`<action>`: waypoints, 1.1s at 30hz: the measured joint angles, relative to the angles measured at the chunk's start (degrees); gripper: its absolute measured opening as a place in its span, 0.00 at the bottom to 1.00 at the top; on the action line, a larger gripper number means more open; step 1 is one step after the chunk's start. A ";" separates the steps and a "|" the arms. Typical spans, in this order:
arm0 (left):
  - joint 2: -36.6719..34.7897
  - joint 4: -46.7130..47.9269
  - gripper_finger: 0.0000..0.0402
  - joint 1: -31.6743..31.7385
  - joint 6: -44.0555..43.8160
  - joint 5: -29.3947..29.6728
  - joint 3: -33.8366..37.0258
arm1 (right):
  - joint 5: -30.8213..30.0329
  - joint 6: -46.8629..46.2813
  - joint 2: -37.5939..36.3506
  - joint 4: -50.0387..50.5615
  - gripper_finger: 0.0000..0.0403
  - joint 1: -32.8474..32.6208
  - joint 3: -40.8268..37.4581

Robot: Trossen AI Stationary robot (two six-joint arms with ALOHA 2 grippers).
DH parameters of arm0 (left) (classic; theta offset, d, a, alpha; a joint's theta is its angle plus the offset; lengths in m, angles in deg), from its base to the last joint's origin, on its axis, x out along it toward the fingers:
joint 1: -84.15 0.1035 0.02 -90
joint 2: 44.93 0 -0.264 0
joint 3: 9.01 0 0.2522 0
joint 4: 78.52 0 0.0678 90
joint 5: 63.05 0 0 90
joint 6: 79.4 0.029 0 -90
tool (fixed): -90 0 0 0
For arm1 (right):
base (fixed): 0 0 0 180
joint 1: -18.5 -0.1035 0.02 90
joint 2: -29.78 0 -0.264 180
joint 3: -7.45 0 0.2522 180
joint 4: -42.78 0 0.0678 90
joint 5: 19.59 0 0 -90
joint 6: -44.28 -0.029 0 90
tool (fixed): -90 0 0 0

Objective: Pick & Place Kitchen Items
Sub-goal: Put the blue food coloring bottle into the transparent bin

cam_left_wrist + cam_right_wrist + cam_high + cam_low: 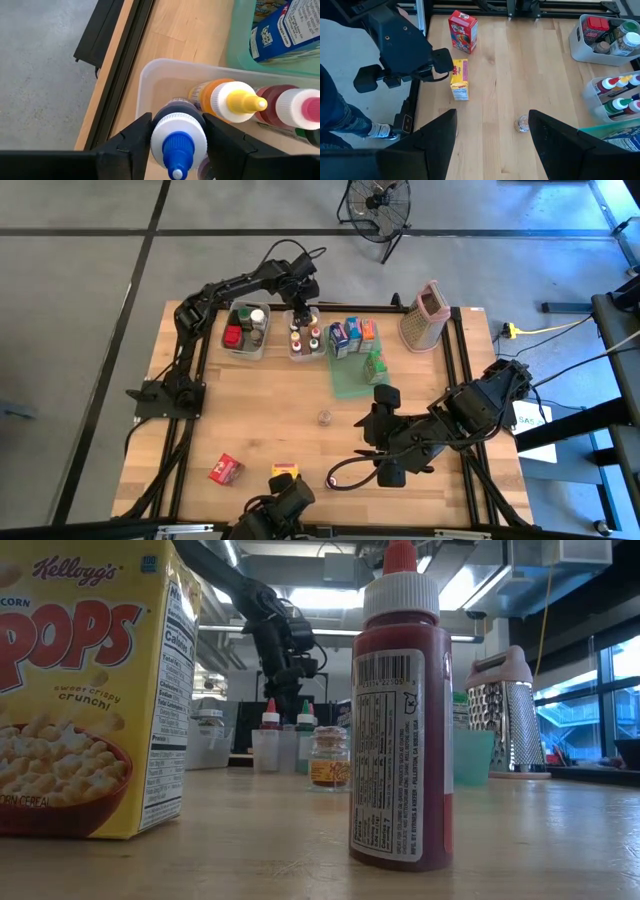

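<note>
Wooden table (pixel 270 420) carries a clear bin (pixel 150 82) at its far edge, where the left gripper (pixel 175 145) pinches a blue-capped bottle (pixel 177 137) standing inside beside a yellow-capped one (pixel 235 100). It should part its fingers fully and rise straight, sparing the neighbours; the right gripper (pixel 492 137) hangs spread and empty over the table's middle.

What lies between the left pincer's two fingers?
In the left wrist view, a blue-capped bottle sits between the left pincer's fingers, inside a clear bin.
</note>
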 joint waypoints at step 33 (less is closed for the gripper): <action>3.13 0.96 0.41 -0.24 -0.46 -1.02 0.02 | 0.02 0.92 0.00 -0.50 0.62 1.49 -0.02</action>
